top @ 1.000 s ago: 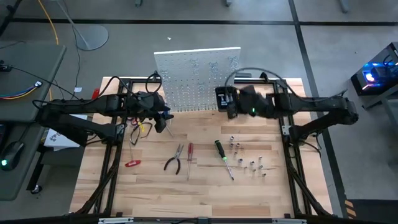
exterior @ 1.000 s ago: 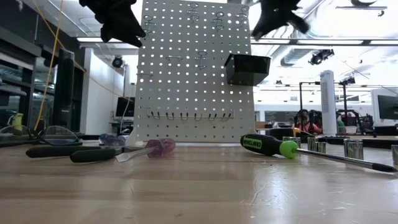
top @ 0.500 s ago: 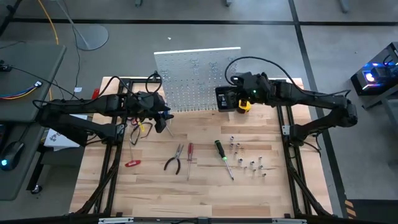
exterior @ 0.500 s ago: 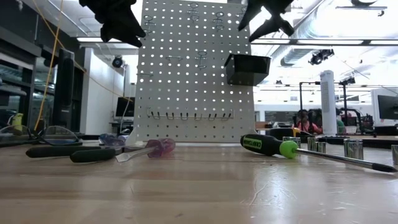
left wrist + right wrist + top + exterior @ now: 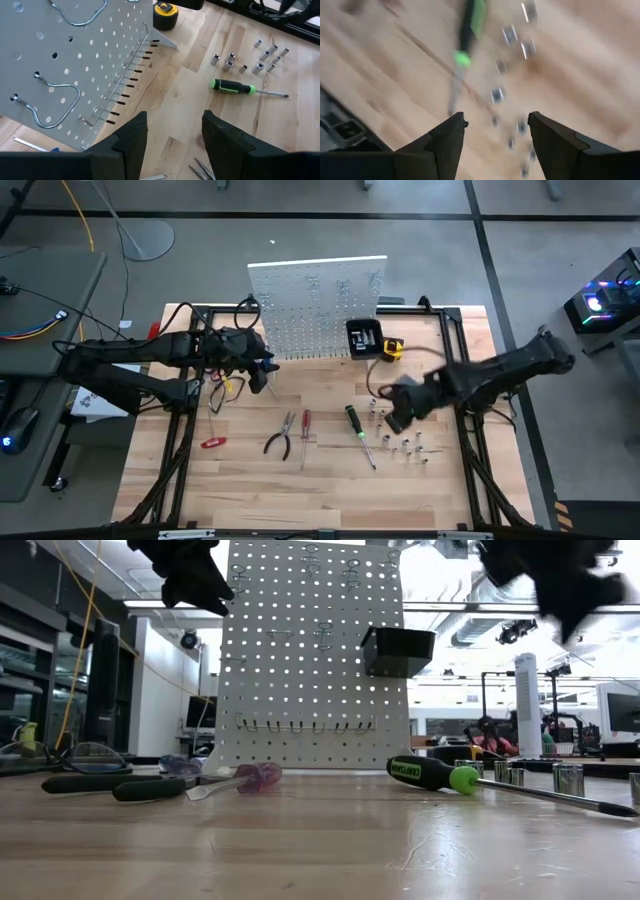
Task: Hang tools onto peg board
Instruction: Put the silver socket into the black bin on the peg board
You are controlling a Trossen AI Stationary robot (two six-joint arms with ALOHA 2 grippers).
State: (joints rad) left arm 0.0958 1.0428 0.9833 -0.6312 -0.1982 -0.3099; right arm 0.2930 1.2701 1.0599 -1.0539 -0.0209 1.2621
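The white peg board (image 5: 318, 300) stands at the table's far edge with a black bin (image 5: 362, 337) on it. On the table lie dark-handled pliers (image 5: 279, 436), a red screwdriver (image 5: 306, 427), a red T-handled tool (image 5: 213, 442) and a green-black screwdriver (image 5: 357, 427). My right gripper (image 5: 392, 410) hangs open above the table just right of the green-black screwdriver (image 5: 469, 30), holding nothing. My left gripper (image 5: 266, 375) waits open in front of the board's left lower corner (image 5: 75, 65), high above the table (image 5: 190, 575).
A yellow tape measure (image 5: 392, 348) lies right of the bin. Several small metal sockets (image 5: 400, 435) are scattered right of the green-black screwdriver. Black frame rails (image 5: 185, 430) run along both table sides. The nearest third of the table is bare wood.
My right gripper has opened beside the bin, and the yellow tape measure now lies uncovered there. The gripper then swung quickly toward the table's near edge and down, ending over the sockets and the green-black screwdriver.
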